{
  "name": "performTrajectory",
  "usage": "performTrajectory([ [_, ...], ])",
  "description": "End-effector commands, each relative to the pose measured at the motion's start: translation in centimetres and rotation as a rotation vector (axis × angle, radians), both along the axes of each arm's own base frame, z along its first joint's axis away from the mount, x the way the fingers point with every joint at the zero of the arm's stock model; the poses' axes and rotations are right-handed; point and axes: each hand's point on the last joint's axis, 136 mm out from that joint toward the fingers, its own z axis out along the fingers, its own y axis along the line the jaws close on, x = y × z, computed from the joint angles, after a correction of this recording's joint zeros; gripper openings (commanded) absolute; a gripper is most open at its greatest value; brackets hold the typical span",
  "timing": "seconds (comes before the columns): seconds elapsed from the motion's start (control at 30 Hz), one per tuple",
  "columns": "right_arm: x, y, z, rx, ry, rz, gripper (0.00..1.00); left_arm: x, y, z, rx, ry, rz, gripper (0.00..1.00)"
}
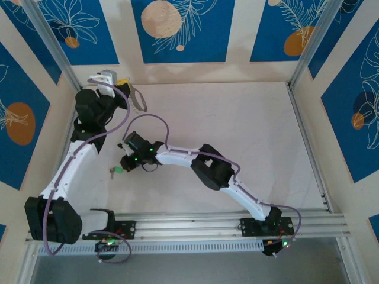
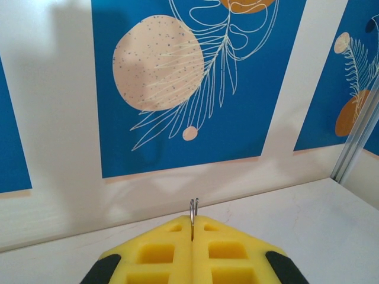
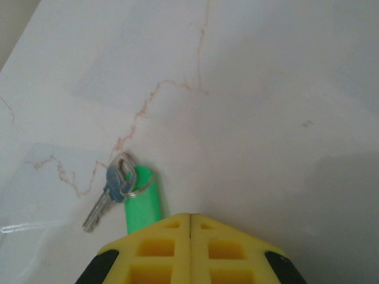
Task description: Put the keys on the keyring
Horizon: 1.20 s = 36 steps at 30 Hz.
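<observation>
Up by the back wall point(image 2: 53, 118) on the left, my left gripper point(image 2: 192, 223) has its yellow fingers point(image 2: 160, 251) pressed together on the keyring point(image 2: 193, 208). A thin bit of it pokes out past the tips. That part looks done.

Down on the table point(image 3: 266, 89), the keys point(image 3: 124, 192) lie flat, well apart from the keyring. Right beside them, my right gripper point(image 3: 189, 220) is squeezed shut, but I see nothing between its fingers. The green tag point(image 3: 142, 204) sits just by one tip. So no key is on the keyring yet.

I count one keyring, one green tag, one small ring point(image 3: 131, 188) and at least one silver key point(image 3: 105, 201).
</observation>
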Motion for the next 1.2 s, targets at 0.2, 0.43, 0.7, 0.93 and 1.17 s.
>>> performTrajectory([
  [0.2, 0.9, -0.9, 4.0, 0.069, -0.031, -0.013, 0.00, -0.2, 0.0, 1.7, -0.018, -0.047, -0.022, 0.00],
  [0.43, -0.8, 1.5, 3.7, 0.062, -0.058, 0.084, 0.44, 0.1, -0.1, 2.1, -0.007, -0.043, -0.024, 0.00],
  [0.7, -2.2, 3.2, 2.0, 0.030, -0.058, 0.153, 0.45, 0.3, -0.1, 2.7, 0.006, -0.049, -0.024, 0.00],
  [0.93, -1.8, 2.9, -0.4, -0.075, -0.151, 0.148, 0.49, 0.3, 0.0, 2.9, 0.014, -0.048, -0.022, 0.00],
  [1.17, -0.7, 1.8, -3.1, -0.242, -0.280, 0.106, 0.47, 0.4, -0.1, 3.1, 0.004, -0.051, -0.024, 0.00],
])
